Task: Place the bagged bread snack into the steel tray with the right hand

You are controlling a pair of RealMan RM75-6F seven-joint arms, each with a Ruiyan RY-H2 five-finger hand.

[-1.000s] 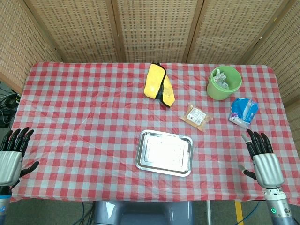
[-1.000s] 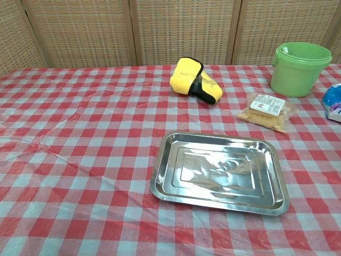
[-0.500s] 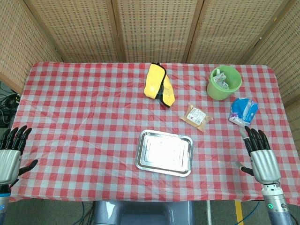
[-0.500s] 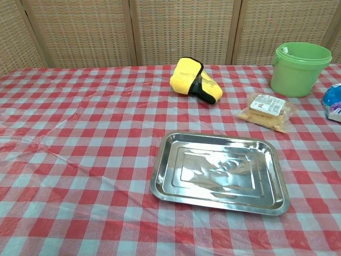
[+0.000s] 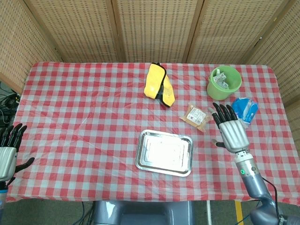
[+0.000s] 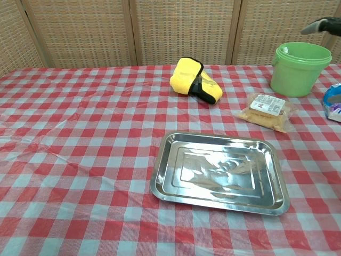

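The bagged bread snack (image 5: 196, 116) (image 6: 266, 111) lies on the checked cloth, right of centre. The empty steel tray (image 5: 164, 152) (image 6: 220, 172) sits nearer the front edge, left of the snack. My right hand (image 5: 231, 129) hovers raised just right of the snack, fingers spread and holding nothing; a fingertip of the right hand (image 6: 321, 25) shows at the top right of the chest view. My left hand (image 5: 8, 153) stays at the far left edge off the table, fingers apart and empty.
A yellow and black cloth bundle (image 5: 159, 85) (image 6: 195, 79) lies behind the tray. A green bucket (image 5: 224, 82) (image 6: 300, 68) holding small items stands at the back right. A blue and white packet (image 5: 245, 108) (image 6: 334, 102) lies right of the snack, partly behind my right hand.
My right hand has left the front right table edge and moved inward to just right of the snack. The left hand has slipped slightly lower at the left edge.
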